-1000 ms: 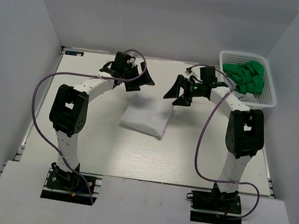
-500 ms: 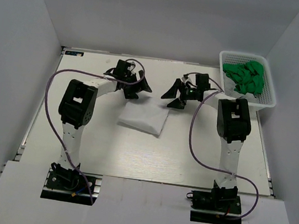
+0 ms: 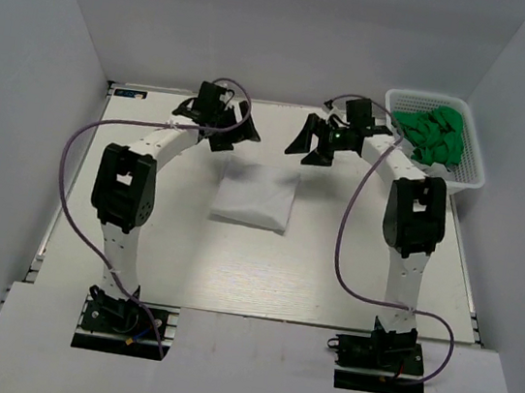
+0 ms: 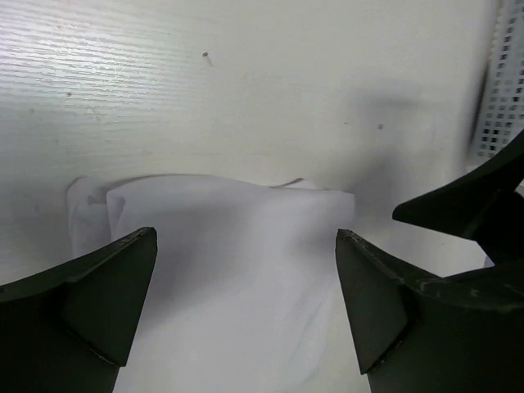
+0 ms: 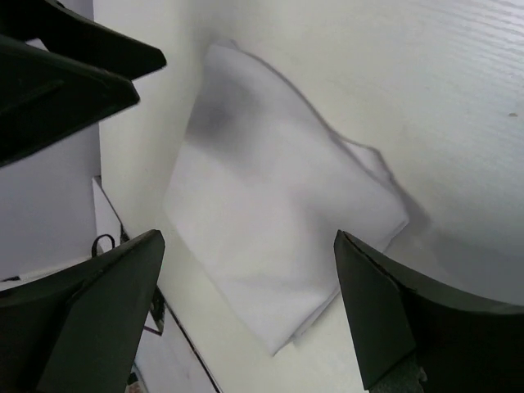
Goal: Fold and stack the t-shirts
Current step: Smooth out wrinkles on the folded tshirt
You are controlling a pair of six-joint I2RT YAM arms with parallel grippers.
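A white t-shirt lies folded into a flat rectangle on the middle of the table. It also shows in the left wrist view and the right wrist view. My left gripper is open and empty, hovering just beyond the shirt's far left corner. My right gripper is open and empty, hovering beyond the shirt's far right corner. Bright green t-shirts lie bunched in the basket at the far right.
A white plastic mesh basket stands at the far right corner; its wall shows in the left wrist view. Grey walls enclose the white table on three sides. Purple cables loop beside both arms.
Both grippers have moved toward the far edge, away from the white shirt. The shirt has shifted slightly and now lies squarer.
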